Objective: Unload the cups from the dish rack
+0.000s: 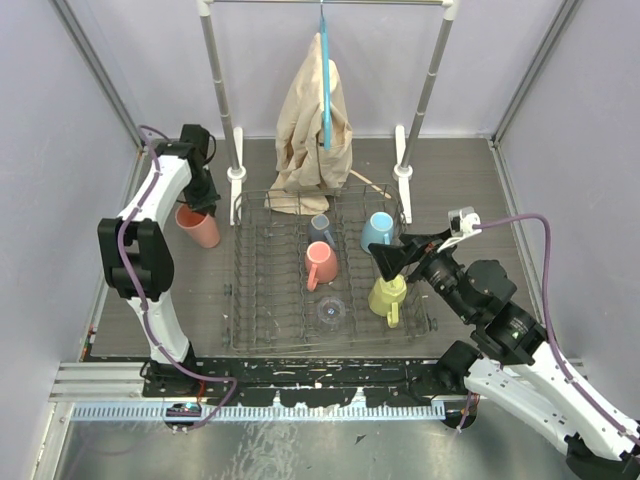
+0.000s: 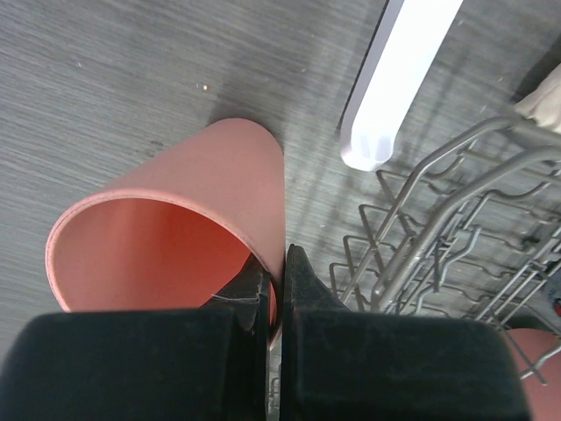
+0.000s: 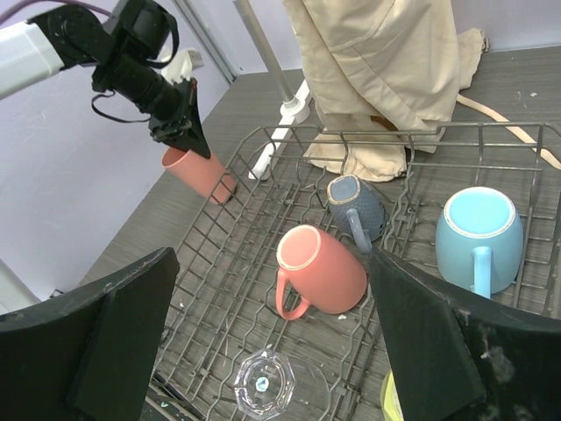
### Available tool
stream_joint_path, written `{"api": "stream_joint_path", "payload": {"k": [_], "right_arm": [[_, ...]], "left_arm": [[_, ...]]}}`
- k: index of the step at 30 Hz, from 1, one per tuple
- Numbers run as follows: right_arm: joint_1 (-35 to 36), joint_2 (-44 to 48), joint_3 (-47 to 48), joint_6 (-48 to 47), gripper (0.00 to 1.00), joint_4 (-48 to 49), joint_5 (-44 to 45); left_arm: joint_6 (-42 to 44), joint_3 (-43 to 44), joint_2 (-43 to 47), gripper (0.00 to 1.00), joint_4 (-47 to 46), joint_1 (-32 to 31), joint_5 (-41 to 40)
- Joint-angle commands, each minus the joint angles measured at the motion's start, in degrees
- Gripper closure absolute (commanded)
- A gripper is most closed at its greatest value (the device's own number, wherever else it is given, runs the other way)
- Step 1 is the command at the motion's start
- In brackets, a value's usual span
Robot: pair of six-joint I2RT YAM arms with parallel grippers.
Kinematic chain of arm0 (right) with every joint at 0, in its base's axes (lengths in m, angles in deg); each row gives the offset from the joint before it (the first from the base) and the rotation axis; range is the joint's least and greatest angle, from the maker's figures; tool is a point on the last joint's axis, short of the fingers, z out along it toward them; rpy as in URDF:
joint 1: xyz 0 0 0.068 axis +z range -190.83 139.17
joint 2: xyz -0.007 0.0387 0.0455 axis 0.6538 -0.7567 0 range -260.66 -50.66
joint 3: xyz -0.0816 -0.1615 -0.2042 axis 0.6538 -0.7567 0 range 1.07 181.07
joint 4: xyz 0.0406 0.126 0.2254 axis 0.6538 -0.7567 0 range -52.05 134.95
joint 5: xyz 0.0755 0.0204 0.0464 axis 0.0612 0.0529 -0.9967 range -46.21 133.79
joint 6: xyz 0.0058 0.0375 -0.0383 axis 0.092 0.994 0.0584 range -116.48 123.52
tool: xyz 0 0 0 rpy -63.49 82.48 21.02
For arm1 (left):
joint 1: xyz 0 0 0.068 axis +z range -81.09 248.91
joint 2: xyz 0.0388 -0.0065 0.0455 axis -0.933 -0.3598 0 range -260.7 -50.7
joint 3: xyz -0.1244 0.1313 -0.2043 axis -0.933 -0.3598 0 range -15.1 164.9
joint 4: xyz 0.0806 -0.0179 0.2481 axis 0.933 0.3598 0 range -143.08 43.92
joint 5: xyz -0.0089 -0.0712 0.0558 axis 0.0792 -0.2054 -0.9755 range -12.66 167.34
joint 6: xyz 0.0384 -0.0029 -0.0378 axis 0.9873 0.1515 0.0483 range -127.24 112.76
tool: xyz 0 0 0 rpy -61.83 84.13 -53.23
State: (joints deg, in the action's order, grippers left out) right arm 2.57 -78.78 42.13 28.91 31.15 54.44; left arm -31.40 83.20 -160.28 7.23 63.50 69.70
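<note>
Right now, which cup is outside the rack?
The salmon-pink cup, its rim pinched by the left gripper, left of the dark wire dish rack; the others sit inside.

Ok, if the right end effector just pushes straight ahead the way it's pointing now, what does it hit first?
Most likely the hanging beige cloth or the pole beside it; they are ahead of the open right end effector in the wrist view. Depth is uncertain.
</note>
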Motion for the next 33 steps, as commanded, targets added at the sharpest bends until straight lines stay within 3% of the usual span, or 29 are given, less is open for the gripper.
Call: {"api": "stream_joint_path", "payload": {"k": [1, 6, 10, 12, 17, 24, 33], "right_arm": [[0.0, 0.9, 1.7, 0.0, 0.04, 2.2, 0.6], [0.0, 1.1, 1.3, 0.3, 0.04, 2.2, 0.7], [0.0, 1.3, 1.3, 0.1, 0.04, 2.0, 1.0], [0.0, 1.1, 1.4, -0.1, 0.04, 2.0, 1.3], [0.0, -0.2, 1.7, -0.4, 0.04, 2.0, 1.4], [0.0, -5.2, 4.1, -1.0, 0.04, -0.6, 5.8], [0.0, -19.3, 13.2, -2.3, 0.04, -12.2, 13.7]], "left_arm": [[1.1, -2.0, 0.5, 1.0, -0.4, 0.1, 0.8], [1.2, -4.1, 0.7, 0.93, -1.6, -0.1, 0.8], [1.3, -4.2, 1.3, 0.77, -1.5, 0.0, 1.0], [1.3, -4.1, 2.1, 0.58, -1.5, -0.1, 1.3], [1.6, -2.8, 4.2, 0.44, -0.4, -0.1, 2.0], [1.3, -2.0, 9.7, 0.31, -0.8, -0.3, 5.1], [-3.7, -5.2, 21.4, 0.28, -5.1, -2.3, 9.6]]}}
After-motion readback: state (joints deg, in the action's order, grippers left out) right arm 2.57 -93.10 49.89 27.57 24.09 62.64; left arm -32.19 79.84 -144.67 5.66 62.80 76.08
